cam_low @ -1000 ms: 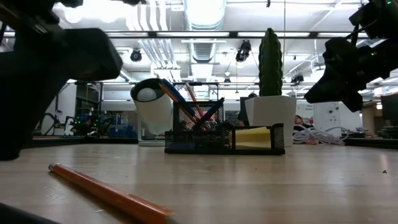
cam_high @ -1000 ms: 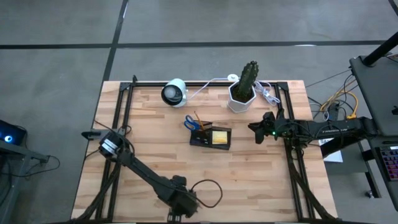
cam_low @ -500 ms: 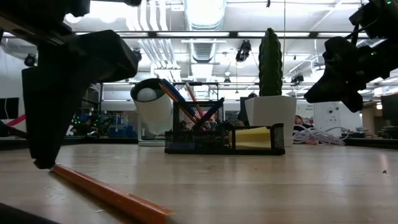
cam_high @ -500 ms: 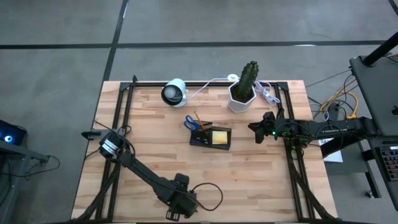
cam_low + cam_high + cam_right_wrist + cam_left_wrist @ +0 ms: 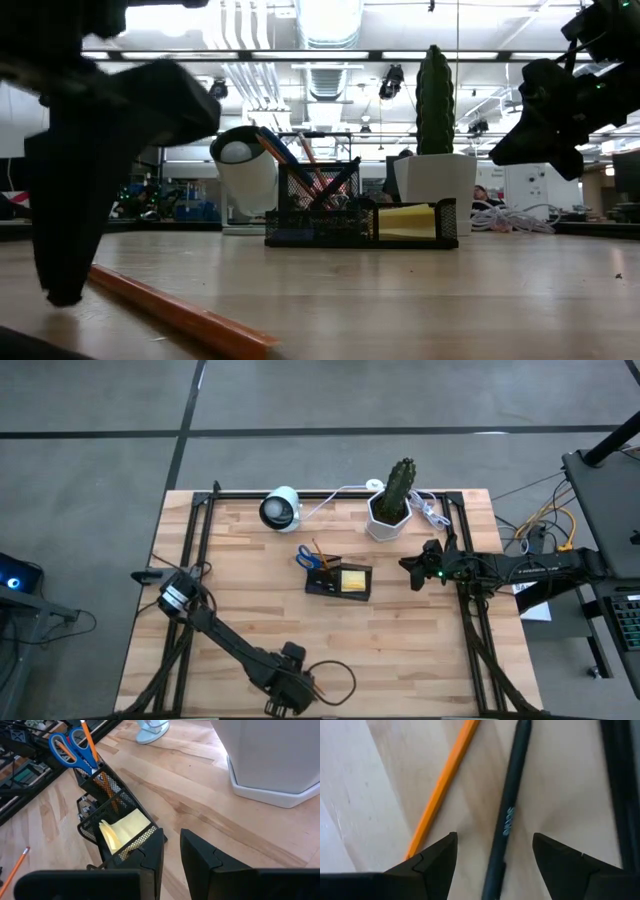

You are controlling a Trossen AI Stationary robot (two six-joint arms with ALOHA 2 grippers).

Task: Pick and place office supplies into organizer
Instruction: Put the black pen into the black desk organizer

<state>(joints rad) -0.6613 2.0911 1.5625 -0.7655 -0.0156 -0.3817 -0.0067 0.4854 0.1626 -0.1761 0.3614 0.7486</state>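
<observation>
— What kind of place is this?

— A robotics lab or workshop hall. The low view looks past the pale butcher-block wooden desk point(image 5: 420, 290) into a big open room with exposed white ceiling ducts point(image 5: 325, 20) and strip lights.

— Anything else?

— From above, bare grey concrete floor point(image 5: 330, 395) with dark seams surrounds the desk, loose yellow and white cables point(image 5: 545, 525) trail off its right edge, and a black metal frame point(image 5: 190, 530) borders its left edge.

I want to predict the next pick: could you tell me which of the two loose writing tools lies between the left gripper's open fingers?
The black pen with pale lettering lies between the left gripper's fingers; the orange pencil runs toward one fingertip instead.
</observation>
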